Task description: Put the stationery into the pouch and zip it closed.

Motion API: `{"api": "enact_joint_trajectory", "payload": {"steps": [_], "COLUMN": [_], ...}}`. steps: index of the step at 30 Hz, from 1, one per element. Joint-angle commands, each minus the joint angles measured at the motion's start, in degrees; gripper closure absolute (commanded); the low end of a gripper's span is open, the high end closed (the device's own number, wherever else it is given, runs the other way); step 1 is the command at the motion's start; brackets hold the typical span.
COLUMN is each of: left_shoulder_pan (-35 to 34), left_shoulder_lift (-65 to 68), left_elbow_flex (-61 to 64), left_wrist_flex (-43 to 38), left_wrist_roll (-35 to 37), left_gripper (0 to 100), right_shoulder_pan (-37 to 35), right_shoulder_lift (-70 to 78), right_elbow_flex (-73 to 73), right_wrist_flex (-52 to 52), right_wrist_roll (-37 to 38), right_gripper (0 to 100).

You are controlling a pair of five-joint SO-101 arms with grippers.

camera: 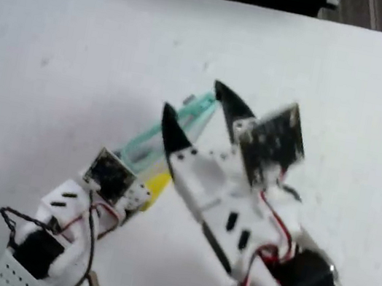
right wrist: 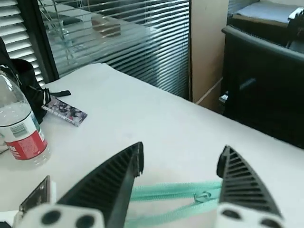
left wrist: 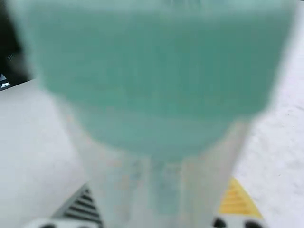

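The pouch (left wrist: 156, 71) is mint green over a clear body, the right claw (right wrist: 183, 147) ribbed black, the table (camera: 80, 57) white.

The right arm (camera: 237, 218) had a white moulded shell with short black slots. Its jaws were black, tapered to points and ribbed on the inner faces. Each was seated in a white base carrying dark round screw holes (right wrist: 85, 221). Behind the jaws sat a dark circuit board (camera: 274, 141), and red and white wires (camera: 276, 228) ran back to a black motor block (camera: 308, 282). The left arm (camera: 61, 209) was likewise white, with a small black board (camera: 110, 175) behind its jaws and a looped black cable (camera: 14, 219).
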Motion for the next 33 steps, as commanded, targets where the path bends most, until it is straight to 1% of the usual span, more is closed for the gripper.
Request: {"api": "enact_joint_trajectory", "payload": {"steps": [1,4,7,9,11,14,20,23,33], "left_shoulder_pan": [-0.22,0.13,-0.04,-0.04,0.13,0.22,0.04,0.13,0.04], "left_shoulder_lift": [0.13,0.13,0.13,0.13,0.13,0.13,0.13,0.13,0.13], "left_elbow_flex": [-0.53,-0.44,-0.35,-0.35,-0.35,-0.35,-0.35,-0.35,1.32], "left_wrist_flex": [0.44,0.44,0.44,0.44,0.44,0.44,0.44,0.44,-0.09], "left_wrist_roll": [-0.35,0.00,0.00,0.00,0.00,0.00,0.00,0.00,-0.35], "left_gripper": [80,80,80,80,80,80,80,80,80], "right_shoulder_pan": [0.13,1.71,4.44,5.49,5.58,5.41,-2.15,-2.15,-1.45], "right_shoulder_lift": [8.22,15.60,22.29,26.51,30.11,33.27,35.12,34.42,30.37], "right_elbow_flex": [-10.81,-18.64,-26.73,-30.86,-33.05,-33.58,-33.67,-33.93,-36.75], "right_wrist_flex": [6.37,14.73,26.86,33.19,36.35,36.26,36.09,32.75,33.01], "right_wrist_roll": [-4.75,-12.57,-18.90,-20.13,-20.04,-20.04,-20.04,-20.22,-20.57], "right_gripper": [76.8,72.9,67.0,65.9,65.9,65.9,65.9,65.9,66.0]}}
